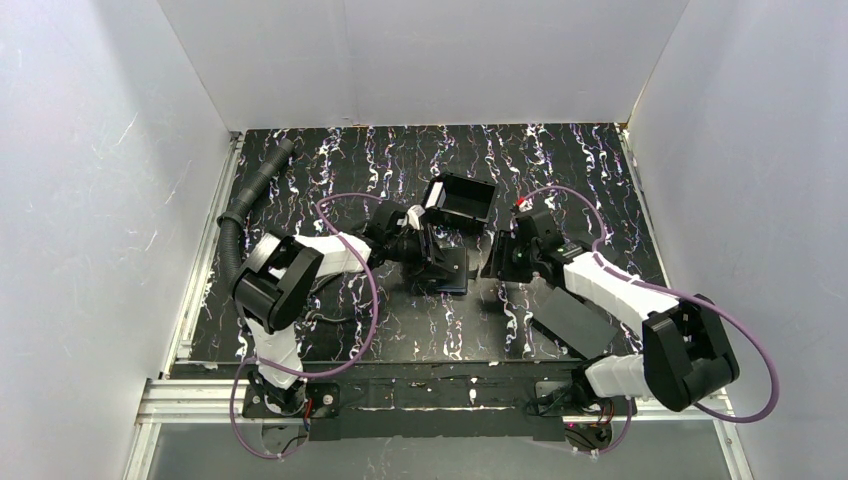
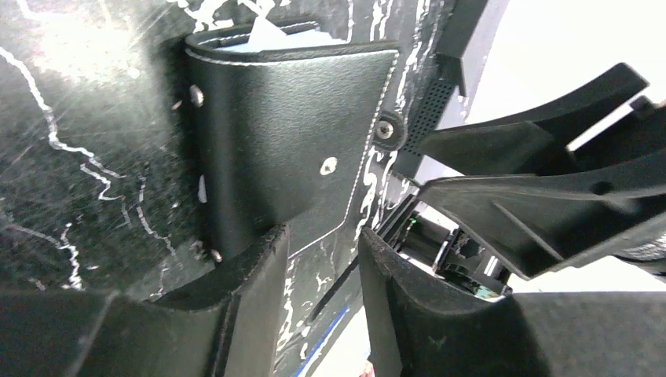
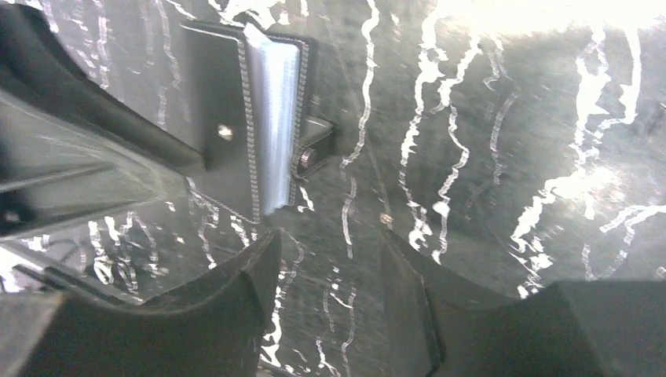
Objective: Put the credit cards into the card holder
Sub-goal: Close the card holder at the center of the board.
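Note:
The card holder (image 2: 290, 133) is a small black stitched wallet with snap studs, lying on the marbled mat with its pale blue-grey inside (image 3: 275, 126) showing along one edge. In the top view it (image 1: 452, 272) lies at the centre of the mat. My left gripper (image 2: 322, 243) is right over its near end with jaws apart, one finger (image 2: 251, 298) overlapping the wallet's edge. A white piece with a blue edge (image 2: 345, 345) shows between the fingers; I cannot tell if it is a card. My right gripper (image 3: 330, 247) is open and empty just beside the wallet.
A larger black rimmed tray (image 1: 462, 200) stands tilted behind the wallet, something white (image 1: 433, 195) at its left rim. A flat black slab (image 1: 575, 320) lies at the front right. White walls enclose the mat on three sides.

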You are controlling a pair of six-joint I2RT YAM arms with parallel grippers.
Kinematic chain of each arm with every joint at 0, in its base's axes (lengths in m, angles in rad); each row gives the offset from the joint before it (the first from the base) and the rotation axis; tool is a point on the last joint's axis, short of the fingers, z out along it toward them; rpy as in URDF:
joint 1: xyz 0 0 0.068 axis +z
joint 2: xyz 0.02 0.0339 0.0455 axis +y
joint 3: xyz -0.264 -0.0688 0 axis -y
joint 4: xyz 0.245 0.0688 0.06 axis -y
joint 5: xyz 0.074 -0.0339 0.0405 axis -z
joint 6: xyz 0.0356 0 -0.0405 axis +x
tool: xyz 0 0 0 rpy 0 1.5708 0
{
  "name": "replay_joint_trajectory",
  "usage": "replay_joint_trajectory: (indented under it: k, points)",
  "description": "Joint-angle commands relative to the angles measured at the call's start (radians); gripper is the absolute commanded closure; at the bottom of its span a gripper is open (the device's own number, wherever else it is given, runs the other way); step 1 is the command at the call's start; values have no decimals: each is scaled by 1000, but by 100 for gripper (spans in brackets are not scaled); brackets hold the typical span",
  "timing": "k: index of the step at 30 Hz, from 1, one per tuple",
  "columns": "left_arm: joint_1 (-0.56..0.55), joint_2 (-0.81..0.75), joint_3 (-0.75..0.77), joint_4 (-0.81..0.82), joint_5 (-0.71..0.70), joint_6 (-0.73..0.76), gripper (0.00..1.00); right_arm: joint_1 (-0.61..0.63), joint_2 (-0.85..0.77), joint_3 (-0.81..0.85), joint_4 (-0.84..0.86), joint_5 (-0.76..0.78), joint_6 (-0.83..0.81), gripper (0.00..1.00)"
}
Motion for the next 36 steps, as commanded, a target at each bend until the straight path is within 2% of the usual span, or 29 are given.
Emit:
replay_joint_trajectory:
  k: [1, 3, 5, 11, 14, 18, 24, 32, 36]
  points:
    - [-6, -7, 51, -197, -44, 117, 67, -1, 37, 63, 102, -100, 4, 47]
    - [-9, 8, 98, -302, -92, 171, 71, -1, 64, 94, 98, -92, -12, 54]
    - [-10, 17, 113, -332, -101, 187, 72, -1, 90, 110, 117, -94, -24, 60]
    - [-12, 38, 135, -361, -107, 190, 71, -1, 170, 153, 113, -81, -56, 63]
    - [-13, 70, 159, -396, -97, 197, 70, -1, 189, 168, 96, -77, -67, 72]
    - [-17, 105, 179, -421, -90, 195, 70, -1, 190, 164, 89, -66, -74, 73]
    - [-27, 145, 228, -488, -111, 214, 77, -1, 208, 171, 75, -44, -100, 82]
    - [-31, 155, 243, -529, -130, 234, 81, -1, 214, 173, 70, -42, -116, 83]
    - [-32, 159, 241, -531, -131, 236, 81, -1, 211, 165, 75, -42, -118, 99]
